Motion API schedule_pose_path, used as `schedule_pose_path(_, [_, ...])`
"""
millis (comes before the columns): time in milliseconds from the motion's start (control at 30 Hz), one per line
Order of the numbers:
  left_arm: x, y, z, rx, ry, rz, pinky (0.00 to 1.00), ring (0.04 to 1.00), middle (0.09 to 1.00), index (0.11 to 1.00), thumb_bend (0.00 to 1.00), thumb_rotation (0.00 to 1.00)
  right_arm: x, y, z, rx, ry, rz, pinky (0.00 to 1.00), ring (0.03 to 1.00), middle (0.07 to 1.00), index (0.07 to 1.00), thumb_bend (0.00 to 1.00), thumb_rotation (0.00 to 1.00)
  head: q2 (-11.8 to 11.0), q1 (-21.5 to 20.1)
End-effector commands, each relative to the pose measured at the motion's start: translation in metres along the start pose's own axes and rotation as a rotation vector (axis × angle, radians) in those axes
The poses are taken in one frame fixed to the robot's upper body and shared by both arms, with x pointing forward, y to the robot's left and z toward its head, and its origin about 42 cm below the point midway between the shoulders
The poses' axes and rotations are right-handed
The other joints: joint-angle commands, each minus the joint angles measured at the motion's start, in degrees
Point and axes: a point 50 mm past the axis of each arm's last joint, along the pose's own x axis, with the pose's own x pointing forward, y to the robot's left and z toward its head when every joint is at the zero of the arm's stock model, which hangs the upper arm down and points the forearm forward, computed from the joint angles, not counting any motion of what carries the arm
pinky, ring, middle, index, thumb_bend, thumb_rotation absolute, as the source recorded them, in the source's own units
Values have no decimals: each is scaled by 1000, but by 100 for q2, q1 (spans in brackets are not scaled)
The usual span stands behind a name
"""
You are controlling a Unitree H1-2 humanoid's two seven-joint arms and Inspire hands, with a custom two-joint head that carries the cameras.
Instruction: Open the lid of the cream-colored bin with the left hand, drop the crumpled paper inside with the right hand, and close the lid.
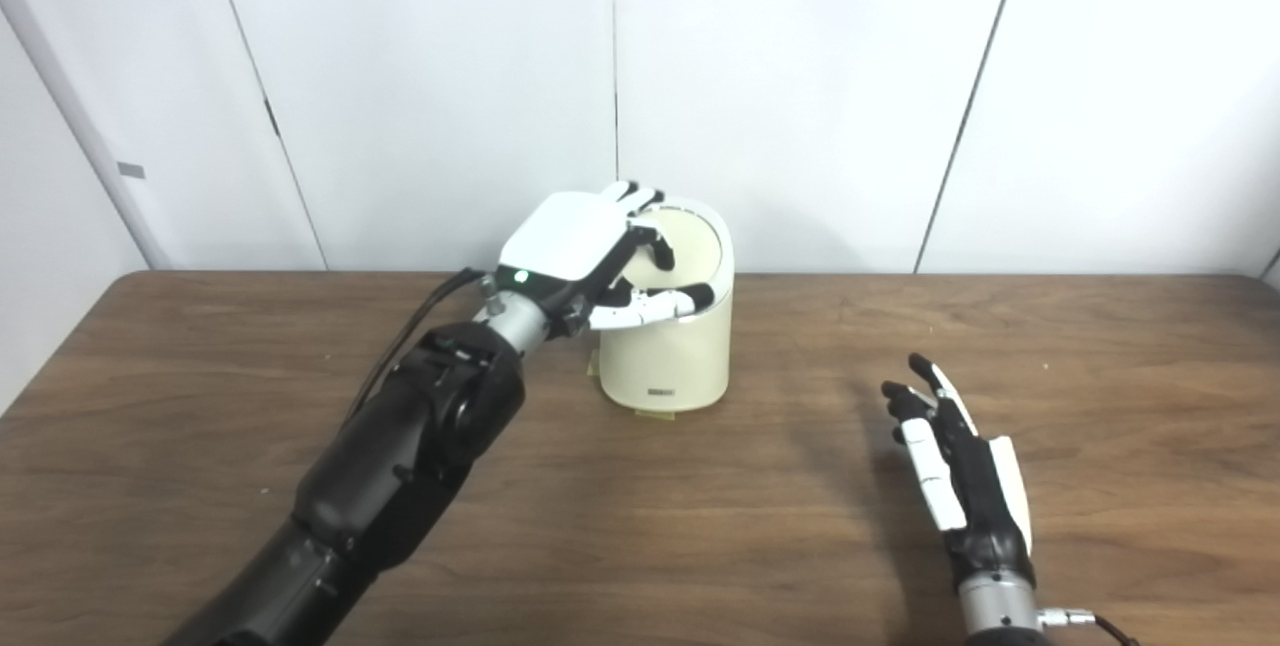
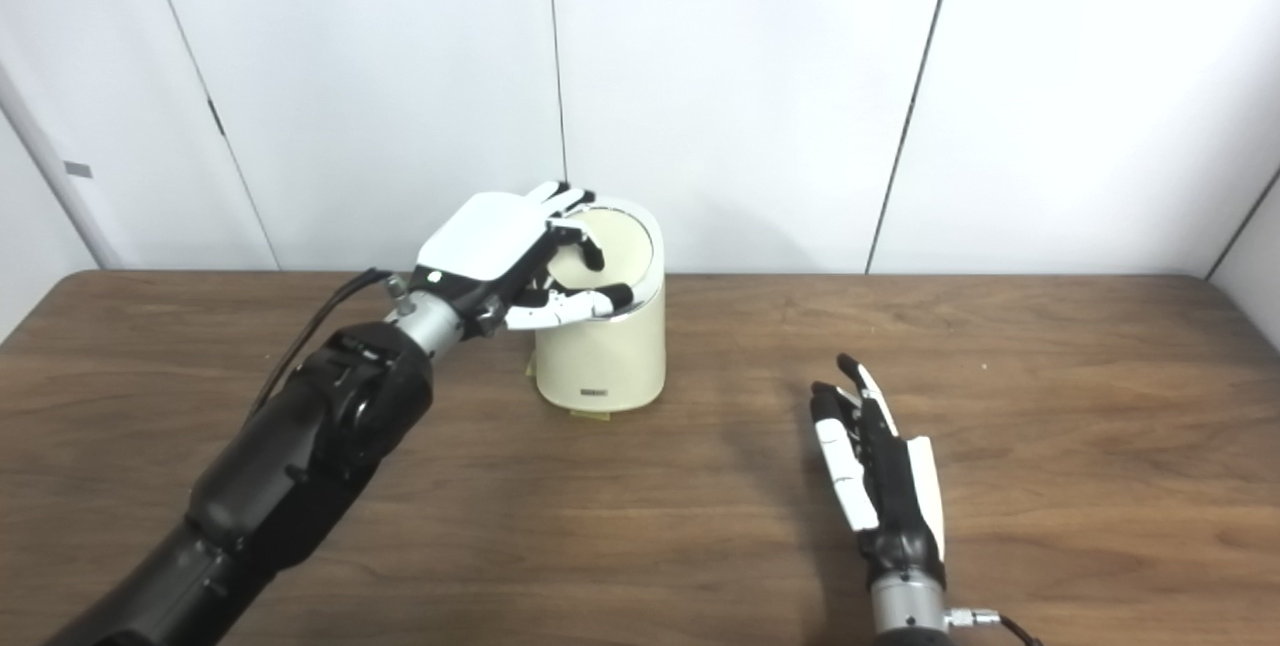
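Standing toward the table's (image 1: pixel 760 526) far edge, one cream-colored bin (image 1: pixel 668 351), one lid (image 1: pixel 690 246) at its top, left hand (image 1: pixel 590 256) curled over the rim touching it, right hand (image 1: pixel 955 466) empty, fingers straight and apart, no crumpled paper visible.

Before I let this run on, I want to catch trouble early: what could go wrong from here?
1. The left hand is on top of the cream-colored cylindrical bin, at its lid; a sideways push might tip or slide the light bin on the brown wooden table.
2. The right hand is open and empty, and no crumpled paper is visible, so the drop step may have nothing to drop.
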Motion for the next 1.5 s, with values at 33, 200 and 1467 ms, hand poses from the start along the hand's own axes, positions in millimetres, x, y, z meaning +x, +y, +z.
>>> schedule_pose_path(33, [-5, -38, 0, 97, 2, -157, 991, 1000, 984, 777, 607, 959, 8, -2, 21, 5, -92, -18, 766, 822, 808, 935, 516, 975, 13, -2])
schedule_pose_path(200, [-10, -48, 3, 138, -2, -166, 1000, 1000, 979, 742, 592, 899, 9, -1, 23, 22, -90, -23, 765, 815, 804, 940, 508, 964, 22, 1])
schedule_pose_path(1467, [-181, -62, -44, -1429, 368, 479, 954, 940, 925, 961, 386, 612, 6, -11, 19, 9, -71, 3, 716, 813, 820, 869, 542, 991, 46, 63])
